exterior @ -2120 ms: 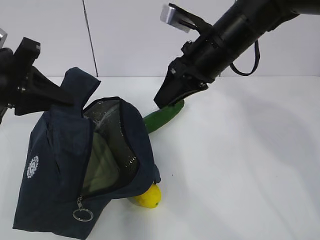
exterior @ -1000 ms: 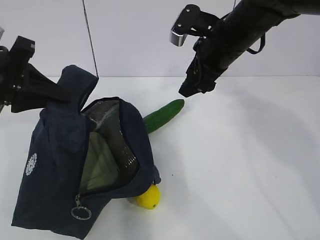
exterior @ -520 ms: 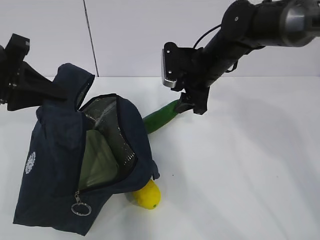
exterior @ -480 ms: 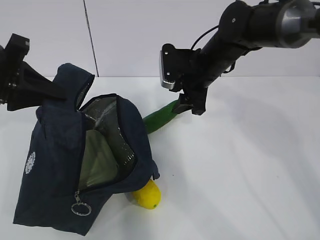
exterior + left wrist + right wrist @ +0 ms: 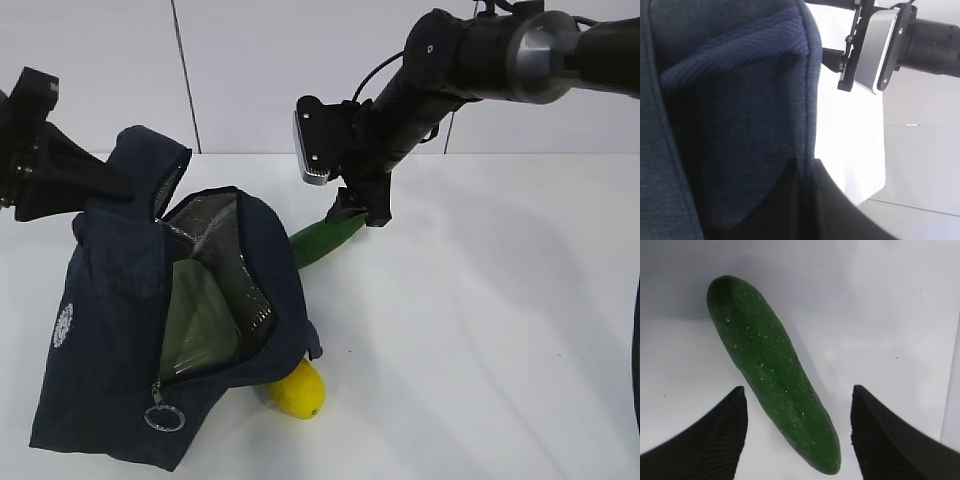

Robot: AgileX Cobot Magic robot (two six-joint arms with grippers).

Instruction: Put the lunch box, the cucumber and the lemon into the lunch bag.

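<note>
- The lunch bag (image 5: 130, 330) covers part of the lemon (image 5: 301, 389) and the near end of the cucumber (image 5: 325, 240).
- The lunch box (image 5: 200, 325) sits inside the unzipped bag, only its olive-green surface showing.
- Left gripper (image 5: 95, 180): clamped on the bag's top flap, fingertips buried in fabric.
- Right gripper (image 5: 797, 440): 2 jaws spread wide, straddling the cucumber without touching.
- Bare table (image 5: 500, 350) lies right of the cucumber.
</note>
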